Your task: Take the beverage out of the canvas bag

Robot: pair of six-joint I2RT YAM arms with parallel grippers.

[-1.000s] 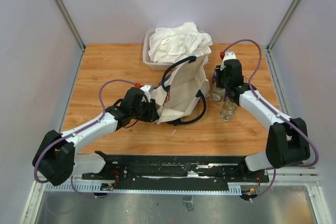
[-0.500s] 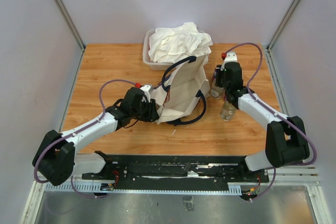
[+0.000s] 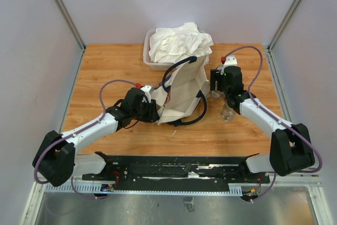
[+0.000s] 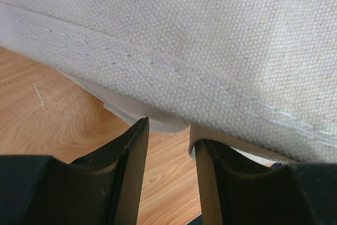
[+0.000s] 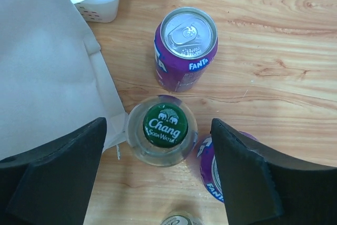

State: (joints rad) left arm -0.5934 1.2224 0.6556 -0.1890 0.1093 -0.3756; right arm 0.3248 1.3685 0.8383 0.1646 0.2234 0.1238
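- From above, the cream-beige canvas bag with dark navy strap handles [image 3: 184, 90] is standing open at the middle of the wooden table [image 3: 105, 61]; behind it, a heap of white cloth [image 3: 179, 40] is sitting in a clear plastic tub [image 3: 149, 59].
- The left gripper [image 3: 156, 113] is resting against the bag's near left edge; that arm and the bag are lying just as they did a second ago.
- The right gripper [image 3: 218, 87] is hanging just right of the bag; over the last second its wrist has been shifting slightly toward the near side, and its elbow has been sinking toward the near right corner.
- In the left wrist view, two dark fingers [image 4: 129, 172] are standing narrowly apart, with the bag's stitched hem lying across their tips; wood is showing through the gap; whether the cloth is pinched I cannot tell.
- In the right wrist view, the fingers [image 5: 52, 177] are standing wide apart and gripping nothing; between them, a clear glass bottle with a green Chang cap [image 5: 165, 126] is standing upright on the table, out of the bag and just beside its wall; an upright purple Fanta can [image 5: 185, 51] is standing near it; a second purple can [image 5: 208, 169] is peeking out beside the right finger.
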